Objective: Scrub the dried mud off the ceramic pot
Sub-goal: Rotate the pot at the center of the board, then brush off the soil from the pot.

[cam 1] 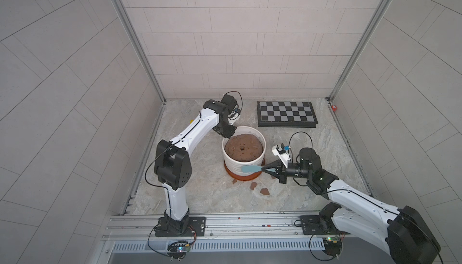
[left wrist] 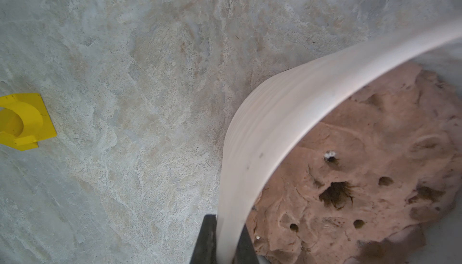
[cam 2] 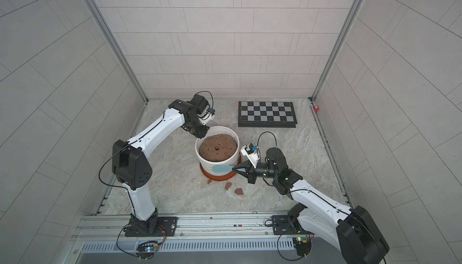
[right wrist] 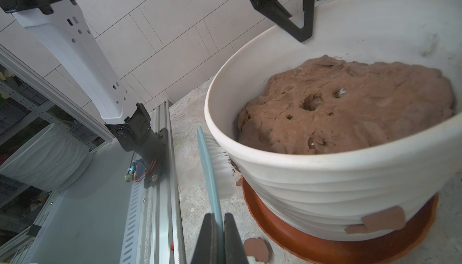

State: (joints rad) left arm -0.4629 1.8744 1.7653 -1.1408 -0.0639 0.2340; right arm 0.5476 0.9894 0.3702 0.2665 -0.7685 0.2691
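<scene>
matt ribbed ceramic pot point(right wrist: 312, 187), lumpy soil point(right wrist: 350, 115), veined stone tabletop point(cam 1: 190, 175).

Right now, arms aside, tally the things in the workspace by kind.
ceramic pot: 1
soil mound: 1
saucer: 1
brush: 1
chessboard: 1
yellow part: 1
small red item: 1
dried mud flakes loose on the table: 3
dried mud patch on the pot wall: at least 1
Total: at least 11

White ribbed ceramic pot point(cam 1: 233, 165), red-brown dried mud point(right wrist: 383, 219), orange saucer point(right wrist: 300, 240), lt-blue brush point(cam 1: 251, 169) — blk/grey checked board point(cam 1: 287, 114)
</scene>
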